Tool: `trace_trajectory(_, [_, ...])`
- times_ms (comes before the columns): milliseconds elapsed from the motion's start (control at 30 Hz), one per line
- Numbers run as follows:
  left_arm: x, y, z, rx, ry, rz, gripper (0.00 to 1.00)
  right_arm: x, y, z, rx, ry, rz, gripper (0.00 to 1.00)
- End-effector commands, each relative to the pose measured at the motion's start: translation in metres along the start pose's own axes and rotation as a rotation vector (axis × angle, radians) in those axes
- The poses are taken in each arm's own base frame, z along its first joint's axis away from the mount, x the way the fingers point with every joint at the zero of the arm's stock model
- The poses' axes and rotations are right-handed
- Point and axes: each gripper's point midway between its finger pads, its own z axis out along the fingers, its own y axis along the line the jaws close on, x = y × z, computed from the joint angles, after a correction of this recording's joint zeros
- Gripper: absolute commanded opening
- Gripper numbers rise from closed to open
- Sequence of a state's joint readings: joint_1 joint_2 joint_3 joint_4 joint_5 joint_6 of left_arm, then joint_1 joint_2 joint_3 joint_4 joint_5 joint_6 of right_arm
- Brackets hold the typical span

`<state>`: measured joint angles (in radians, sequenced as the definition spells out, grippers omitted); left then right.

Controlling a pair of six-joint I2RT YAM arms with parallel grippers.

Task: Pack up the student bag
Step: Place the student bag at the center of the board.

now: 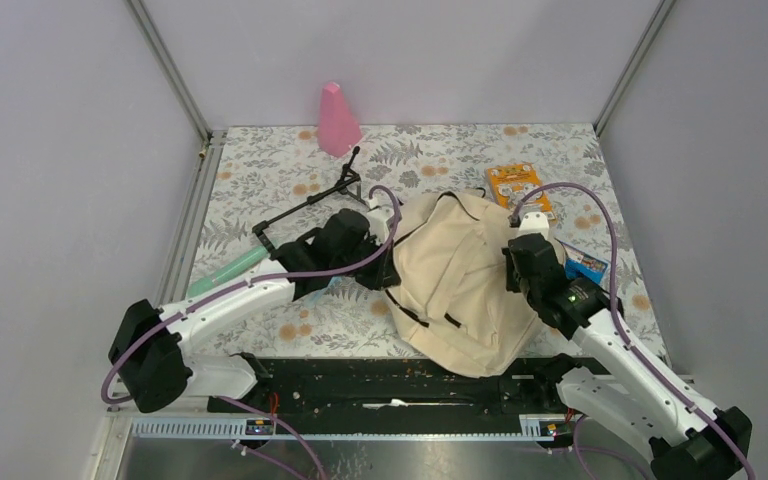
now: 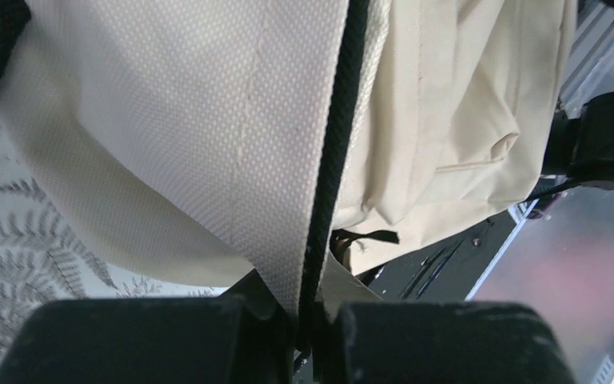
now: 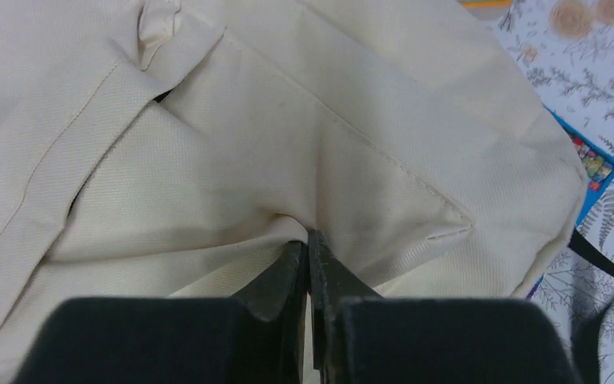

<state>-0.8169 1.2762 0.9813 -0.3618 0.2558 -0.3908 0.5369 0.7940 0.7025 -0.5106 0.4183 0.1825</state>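
Note:
The cream student bag (image 1: 460, 280) lies in the middle of the table with black straps across it. My left gripper (image 1: 385, 262) is at its left edge, shut on a cream fabric edge with a black strap or zipper band (image 2: 332, 176) running into the jaws. My right gripper (image 1: 520, 262) is at the bag's right side, shut on a pinched fold of cream fabric (image 3: 304, 232). The bag fills both wrist views (image 2: 208, 120) (image 3: 248, 136). Its opening and lining are hidden.
A pink cone (image 1: 337, 118) stands at the back. A black folding stand (image 1: 310, 203) and a green tube (image 1: 225, 270) lie left of the bag. An orange packet (image 1: 518, 186) and a blue packet (image 1: 587, 265) lie right of it. A black rail (image 1: 360, 380) runs along the near edge.

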Motion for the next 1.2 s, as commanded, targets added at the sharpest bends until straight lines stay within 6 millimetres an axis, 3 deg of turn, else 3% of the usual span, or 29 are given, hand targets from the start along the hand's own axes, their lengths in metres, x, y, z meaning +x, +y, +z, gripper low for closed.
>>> trace_trajectory(0, [-0.030, -0.015, -0.004, 0.045, -0.178, -0.021, 0.00, -0.027, -0.001, 0.004, 0.039, -0.126, 0.136, 0.19])
trace_trajectory(67, [-0.028, -0.008, -0.004, 0.012, -0.182, -0.025, 0.00, -0.028, -0.002, 0.003, 0.041, -0.133, 0.142, 0.48])
trace_trajectory(133, [-0.024, -0.001, -0.003, -0.017, -0.181, -0.035, 0.00, -0.029, -0.002, 0.000, 0.036, -0.143, 0.156, 0.65])
trace_trajectory(400, [-0.009, 0.010, -0.004, -0.049, -0.184, -0.062, 0.00, -0.017, -0.001, -0.015, -0.011, -0.140, 0.265, 0.90])
trace_trajectory(433, [-0.008, 0.011, -0.006, -0.050, -0.189, -0.061, 0.05, -0.012, -0.002, -0.017, -0.004, -0.125, 0.287, 0.92])
trace_trajectory(467, [-0.007, 0.011, -0.008, -0.050, -0.194, -0.058, 0.15, -0.006, -0.004, -0.019, 0.002, -0.109, 0.304, 0.94])
trace_trajectory(567, [-0.003, 0.015, -0.018, -0.075, -0.206, -0.047, 0.60, 0.011, -0.014, -0.028, 0.042, -0.064, 0.353, 0.99])
trace_trajectory(633, [0.001, 0.020, -0.026, -0.115, -0.213, -0.039, 0.73, 0.024, -0.019, -0.034, 0.062, -0.032, 0.381, 1.00])
trace_trajectory(800, [0.010, 0.028, -0.042, -0.231, -0.232, 0.052, 0.81, 0.052, -0.015, -0.040, 0.025, 0.025, 0.439, 1.00])
trace_trajectory(900, [0.019, 0.011, -0.039, -0.209, -0.232, 0.109, 0.81, 0.067, -0.011, -0.038, 0.010, 0.044, 0.513, 1.00])
trace_trajectory(1067, [0.044, -0.040, -0.024, -0.139, -0.175, 0.262, 0.83, 0.071, 0.009, -0.041, -0.094, 0.069, 0.581, 0.92])
trace_trajectory(1167, [0.058, -0.040, -0.006, -0.176, -0.100, 0.271, 0.82, 0.068, 0.013, -0.043, -0.134, 0.053, 0.566, 0.90])
